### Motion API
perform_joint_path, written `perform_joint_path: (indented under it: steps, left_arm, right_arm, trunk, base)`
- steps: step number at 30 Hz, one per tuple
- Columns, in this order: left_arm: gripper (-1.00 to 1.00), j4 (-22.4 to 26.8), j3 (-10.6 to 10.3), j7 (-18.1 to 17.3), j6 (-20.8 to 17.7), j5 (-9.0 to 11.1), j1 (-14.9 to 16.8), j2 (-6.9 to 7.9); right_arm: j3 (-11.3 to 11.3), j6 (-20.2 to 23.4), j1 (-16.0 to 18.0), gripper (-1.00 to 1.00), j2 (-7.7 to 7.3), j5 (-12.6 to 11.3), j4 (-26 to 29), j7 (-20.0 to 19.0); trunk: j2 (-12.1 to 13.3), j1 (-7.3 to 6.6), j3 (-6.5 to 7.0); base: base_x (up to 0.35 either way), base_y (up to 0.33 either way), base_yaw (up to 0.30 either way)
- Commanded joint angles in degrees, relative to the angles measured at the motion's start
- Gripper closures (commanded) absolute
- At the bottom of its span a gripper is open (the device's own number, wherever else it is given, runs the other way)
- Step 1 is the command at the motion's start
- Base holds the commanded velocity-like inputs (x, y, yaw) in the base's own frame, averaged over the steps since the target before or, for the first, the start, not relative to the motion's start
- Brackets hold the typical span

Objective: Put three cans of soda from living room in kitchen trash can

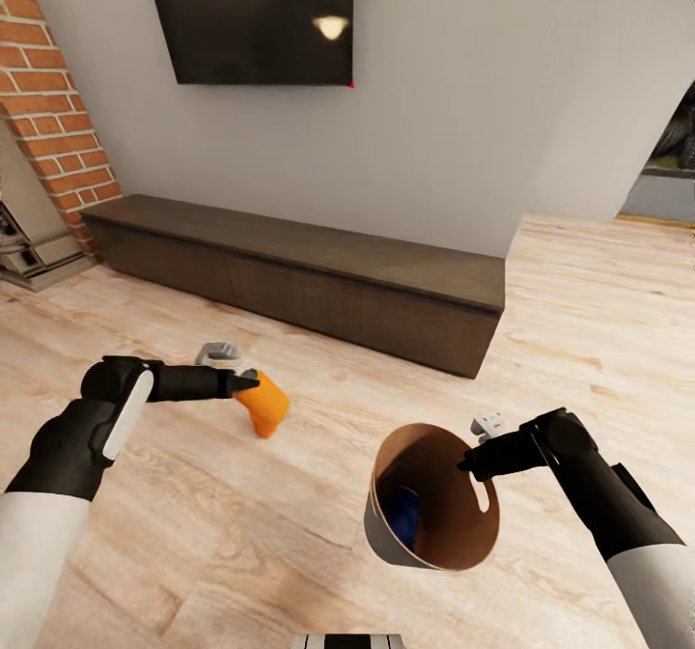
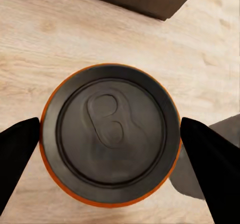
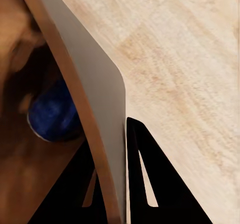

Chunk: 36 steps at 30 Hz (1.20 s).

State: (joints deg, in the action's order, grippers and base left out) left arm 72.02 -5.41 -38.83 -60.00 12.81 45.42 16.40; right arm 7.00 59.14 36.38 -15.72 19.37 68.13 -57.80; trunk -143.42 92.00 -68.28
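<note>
Living room: light wood floor (image 1: 241, 533), long dark bench (image 1: 309, 277) along the grey wall, black wall screen (image 1: 256, 14) above it, brick fireplace (image 1: 53, 108) at far left, cut off by the frame edge. Open floor all around both arms; the bench edge sits well behind them.

Trash can (image 1: 434, 509) hangs tilted off the floor on the robot's right, mouth facing the head camera, brown inside. Right gripper (image 1: 473, 463) is clamped on its rim: the right wrist view shows one black finger (image 3: 155, 184) outside the pale wall (image 3: 95, 109) and the other inside. That view also shows a blue can down in the bin; in the head view it's just a dark blue patch.

Left gripper (image 1: 249, 379) grips an orange soda can (image 1: 264, 404), held tilted above the floor, well apart from the bin. Left wrist view looks straight at the can's grey top (image 2: 110, 134) and pull tab, black fingers (image 2: 17, 154) pressed to either side. The head view hides that top.

Three cans in sight, a second orange one partly hidden behind the held one. A pale grey piece behind the left gripper is too small to make out.
</note>
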Motion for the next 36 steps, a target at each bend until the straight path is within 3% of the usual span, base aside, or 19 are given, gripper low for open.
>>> perform_joint_path:
  steps: [1, 2, 5, 7, 10, 14, 19, 23, 24, 27, 32, 36]
  left_arm:
    - [1.00, -4.32, -2.00, -4.38, 0.00, -0.41, 3.82, 0.95]
    - [1.00, -6.59, -3.41, -6.35, 0.00, -0.44, 5.76, 1.28]
    - [1.00, -16.62, -12.08, -15.41, 0.00, -0.51, 15.00, 2.16]
    - [1.00, -20.03, -15.91, -20.38, 0.00, -0.54, 19.22, 2.15]
    - [1.00, -21.86, -20.62, -25.23, 0.00, -0.59, 23.64, 1.78]
    - [1.00, -22.53, -26.94, -27.69, 0.00, -0.57, 26.20, 0.82]
    - [1.00, -22.63, -30.17, -28.36, 0.00, -0.62, 27.55, -0.90]
    - [1.00, -22.68, -33.61, -28.45, 0.00, -0.63, 29.29, -2.10]
    - [1.00, -22.76, -35.08, -28.47, 0.00, -0.62, 29.70, -2.96]
    - [1.00, -23.06, -36.81, -28.49, 0.00, -0.63, 30.13, -4.93]
    - [1.00, -23.55, -38.09, -28.50, 0.00, -0.68, 31.82, -7.81]
    - [1.00, -23.69, -38.27, -28.50, 0.00, -0.66, 32.18, -8.66]
  right_arm:
    - [0.08, 0.86, 0.49, 1.00, 0.39, -1.23, -0.80, -0.38]
    - [0.11, 0.86, 0.83, 1.00, 0.59, -1.20, -1.38, -0.38]
    - [0.17, 0.86, 3.78, 1.00, 1.64, -0.73, -5.54, -0.33]
    - [0.23, 0.86, 6.03, 1.00, 2.58, 0.59, -8.33, -0.31]
    - [0.24, 0.86, 9.80, 1.00, 5.00, 4.16, -13.41, -0.28]
    - [0.21, 0.86, 14.48, 1.00, 8.55, 9.30, -20.23, -0.05]
    - [0.21, 0.86, 17.76, 1.00, 11.33, 13.06, -25.95, 0.36]
    - [0.19, 0.86, 18.41, 1.00, 12.36, 14.34, -27.10, 0.45]
    - [0.18, 0.86, 18.57, 1.00, 12.78, 14.58, -27.30, 0.55]
    - [0.18, 0.86, 18.76, 1.00, 13.67, 15.22, -27.54, 0.67]
    - [0.12, 0.86, 18.91, 1.00, 14.88, 17.09, -27.68, 0.75]
    - [0.12, 0.86, 19.37, 1.00, 15.07, 17.28, -27.69, 0.76]
  trunk:
    - [0.02, -0.02, 0.22]
    - [0.03, -0.05, 0.44]
    - [0.07, -0.12, 1.11]
    - [0.10, -0.18, 1.55]
    - [0.14, -0.25, 2.22]
    - [0.57, -0.55, 3.06]
    - [2.58, -1.65, 3.96]
    - [4.18, -2.53, 4.68]
    - [4.59, -2.75, 4.86]
    - [5.79, -3.40, 5.39]
    - [7.79, -4.50, 6.29]
    - [9.40, -5.38, 7.01]
  base:
    - [0.000, 0.000, 0.000]
    - [0.000, 0.000, 0.000]
    - [0.000, 0.000, 0.000]
    - [0.000, 0.000, 0.000]
    - [0.000, 0.000, 0.000]
    - [0.000, 0.000, 0.000]
    - [0.000, 0.000, 0.000]
    - [0.000, 0.000, 0.000]
    - [0.000, 0.000, 0.000]
    - [0.000, 0.000, 0.000]
    - [0.000, 0.000, 0.000]
    - [0.000, 0.000, 0.000]
